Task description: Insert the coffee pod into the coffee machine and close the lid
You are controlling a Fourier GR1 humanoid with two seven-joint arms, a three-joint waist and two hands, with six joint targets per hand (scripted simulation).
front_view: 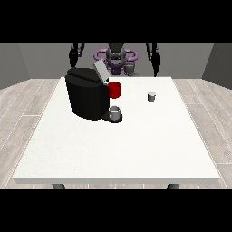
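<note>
Partly hidden cup (115, 112), coffee machine (87, 93) lid (100, 71) raised

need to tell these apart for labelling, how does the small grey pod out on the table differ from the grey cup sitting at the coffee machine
The coffee pod stands alone on the bare white table, towards the view's right; the grey cup sits on the black coffee machine's base, under its spout. The pod looks smaller and paler than the cup. Both are upright, greyish and untouched by either hand.

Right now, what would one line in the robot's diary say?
stage: not started | coffee pod: on table, untouched | coffee machine: lid open | both hands: raised, off table
</note>
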